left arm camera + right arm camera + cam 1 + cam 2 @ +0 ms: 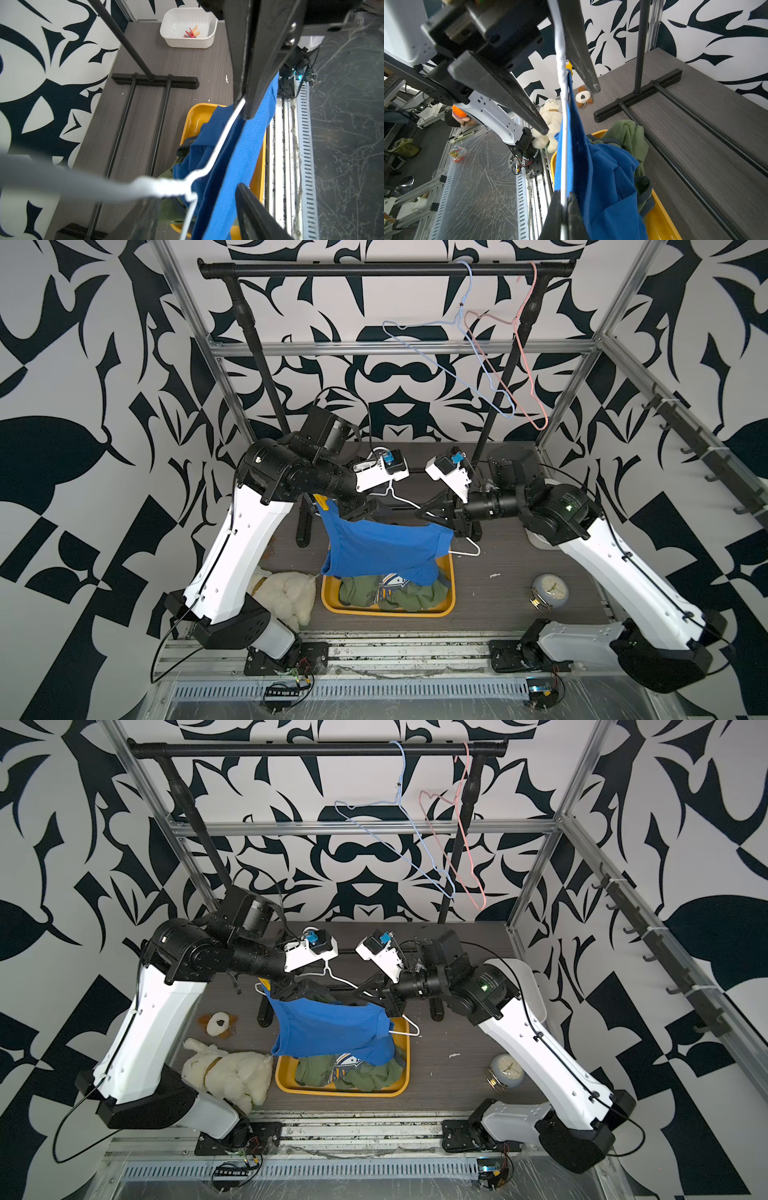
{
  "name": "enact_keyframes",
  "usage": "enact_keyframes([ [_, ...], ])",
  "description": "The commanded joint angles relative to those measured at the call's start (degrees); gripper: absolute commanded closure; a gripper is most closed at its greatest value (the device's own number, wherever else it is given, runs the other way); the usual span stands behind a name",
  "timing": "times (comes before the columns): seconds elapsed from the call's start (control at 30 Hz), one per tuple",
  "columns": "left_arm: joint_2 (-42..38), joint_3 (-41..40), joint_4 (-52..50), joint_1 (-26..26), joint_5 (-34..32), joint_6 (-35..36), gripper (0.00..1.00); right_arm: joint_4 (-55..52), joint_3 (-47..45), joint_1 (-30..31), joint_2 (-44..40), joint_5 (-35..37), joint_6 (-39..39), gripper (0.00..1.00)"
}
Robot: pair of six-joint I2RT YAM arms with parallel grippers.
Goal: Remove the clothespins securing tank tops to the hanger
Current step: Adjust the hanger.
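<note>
The white wire hanger [564, 158] is pinched by the pressed-together jaws of the right gripper [564, 205], so that it is held steady in the air above the yellow tray [386, 612], in which olive tank tops [357, 593] lie. The blue tank top [382, 547] is draped over the wire. The jaws of the left gripper [570, 110] are spread, with wire and blue fabric passing between them; whether the fabric is touched cannot be told. A yellow clothespin [320, 502] is clamped at the hanger's end, beside the left jaws and away from the right ones. It is the only one seen on the hanger. Red and tan clothespins [192, 33] are gathered in a white bin [187, 42], well apart from both jaws.
</note>
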Motion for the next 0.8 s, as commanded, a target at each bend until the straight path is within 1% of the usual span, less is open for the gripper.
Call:
enact_keyframes([
  [0.0,-2.38,3.67,-1.44,-0.10,-2.78,0.65,0.36,1.43,2.17,-0.19,-1.72,2.12,-2.28,1.00],
  [0.2,-4.32,7.73,-2.20,-0.10,-6.76,1.39,0.35,-1.24,3.42,-0.28,-2.14,4.64,-4.39,1.00],
  [0.27,-5.08,7.49,-2.55,-0.03,-9.32,2.31,0.35,-2.25,3.87,-0.26,-2.88,5.49,-5.31,1.00],
  [0.37,-6.35,5.23,-3.07,0.25,-12.78,4.03,0.37,-4.84,5.28,-0.26,-3.74,6.79,-6.83,1.00],
  [0.43,-7.00,4.11,-4.16,0.25,-13.36,4.33,0.37,-7.41,6.88,-0.26,-3.96,8.39,-8.07,1.00],
  [0.47,-7.42,3.34,-4.79,0.25,-13.55,6.54,0.36,-8.98,7.78,-0.26,-4.00,9.32,-8.69,1.00],
  [0.5,-7.67,2.48,-4.95,0.25,-14.15,7.26,0.35,-10.19,8.68,-0.26,-4.01,10.00,-9.27,1.00],
  [0.63,-8.42,-0.98,-5.53,0.25,-19.04,11.73,0.30,-15.22,12.18,-0.26,-4.00,12.07,-11.17,1.00],
  [0.77,-7.01,-0.81,-8.88,0.18,-22.16,15.55,0.26,-18.19,13.84,-0.26,-4.01,13.84,-12.02,1.00],
])
